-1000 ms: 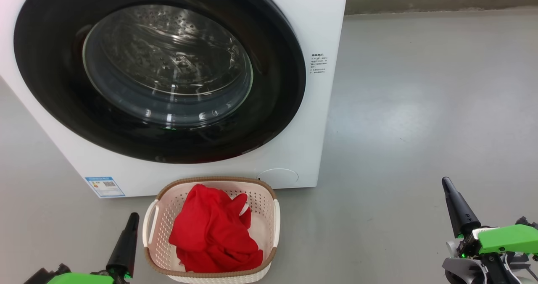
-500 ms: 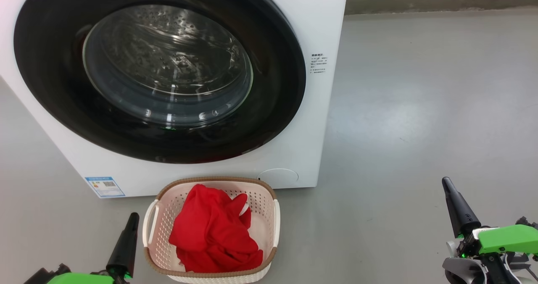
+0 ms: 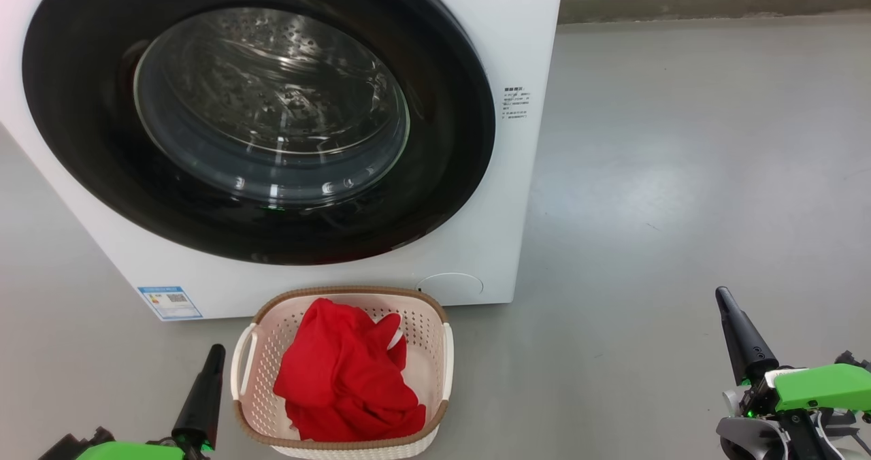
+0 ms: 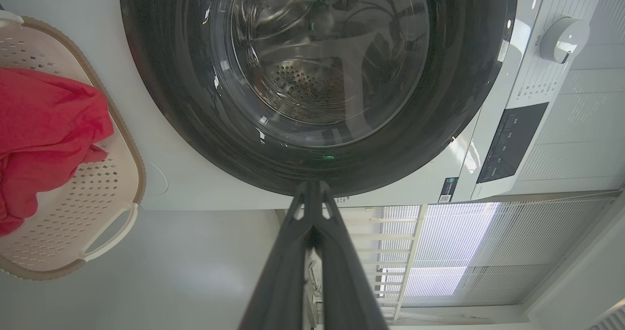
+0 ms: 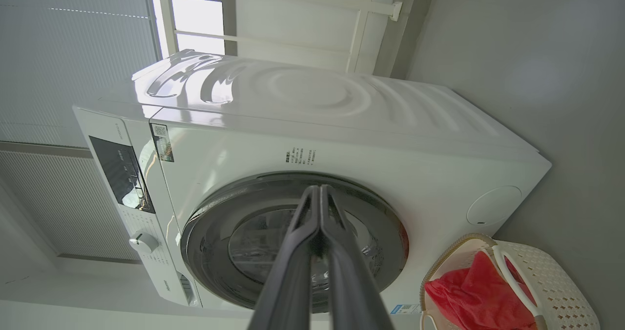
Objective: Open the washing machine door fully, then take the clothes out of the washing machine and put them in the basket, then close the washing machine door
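Washing machine door, glossy black rim around a bulging glass window, lying shut and flush against the front of the white washing machine; perforated steel drum visible through the glass, with no red fabric seen in it. The clothes, a crumpled bright red heap with a small pale strip at its upper right edge, lie inside the basket, which stands on the grey floor just before the machine's lower front, below the door. A blue sticker sits at the machine's lower left corner and a round flap at its lower right; the left wrist view shows a control dial beside a dark panel. Left gripper hangs just left of the basket, apart from it; its two dark fingers meet at the tips and hold nothing. Right gripper is well to the right over bare floor, fingers likewise pressed together and empty.
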`<state>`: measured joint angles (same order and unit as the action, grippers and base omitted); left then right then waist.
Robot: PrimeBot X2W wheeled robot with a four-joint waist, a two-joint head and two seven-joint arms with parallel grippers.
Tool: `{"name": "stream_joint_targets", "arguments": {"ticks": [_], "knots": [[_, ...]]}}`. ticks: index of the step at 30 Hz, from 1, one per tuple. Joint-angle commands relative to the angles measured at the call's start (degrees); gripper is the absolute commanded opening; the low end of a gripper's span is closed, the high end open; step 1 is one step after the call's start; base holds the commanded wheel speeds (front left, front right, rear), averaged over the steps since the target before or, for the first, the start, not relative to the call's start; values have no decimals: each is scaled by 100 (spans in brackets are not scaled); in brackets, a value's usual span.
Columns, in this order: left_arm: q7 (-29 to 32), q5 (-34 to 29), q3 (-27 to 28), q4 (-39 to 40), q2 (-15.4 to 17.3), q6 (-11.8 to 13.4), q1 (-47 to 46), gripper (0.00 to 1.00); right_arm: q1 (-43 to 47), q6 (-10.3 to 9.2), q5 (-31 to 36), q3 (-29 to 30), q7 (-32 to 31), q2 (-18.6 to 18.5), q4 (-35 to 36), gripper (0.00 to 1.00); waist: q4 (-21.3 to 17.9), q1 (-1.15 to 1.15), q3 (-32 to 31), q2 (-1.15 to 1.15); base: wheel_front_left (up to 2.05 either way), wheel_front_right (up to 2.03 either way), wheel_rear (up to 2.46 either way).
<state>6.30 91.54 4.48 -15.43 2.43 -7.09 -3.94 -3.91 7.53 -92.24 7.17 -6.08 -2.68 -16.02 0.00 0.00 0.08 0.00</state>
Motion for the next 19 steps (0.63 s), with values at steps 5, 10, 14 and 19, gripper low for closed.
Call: {"name": "stream_joint_targets", "arguments": {"ticks": [5, 10, 14, 19], "knots": [[24, 56, 212, 115, 44, -40, -253, 0, -254, -4, 3, -69, -36, -30, 178, 0, 0, 0, 0, 0, 0, 0, 0], [23, 56, 212, 115, 44, -40, -253, 0, -254, -4, 4, -69, -36, -29, 178, 0, 0, 0, 0, 0, 0, 0, 0], [23, 56, 212, 115, 44, -40, -253, 0, -254, -4, 4, -68, -37, -29, 178, 0, 0, 0, 0, 0, 0, 0, 0], [23, 56, 212, 115, 44, -40, -253, 0, -254, -4, 5, -67, -37, -28, 178, 0, 0, 0, 0, 0, 0, 0, 0]]}}
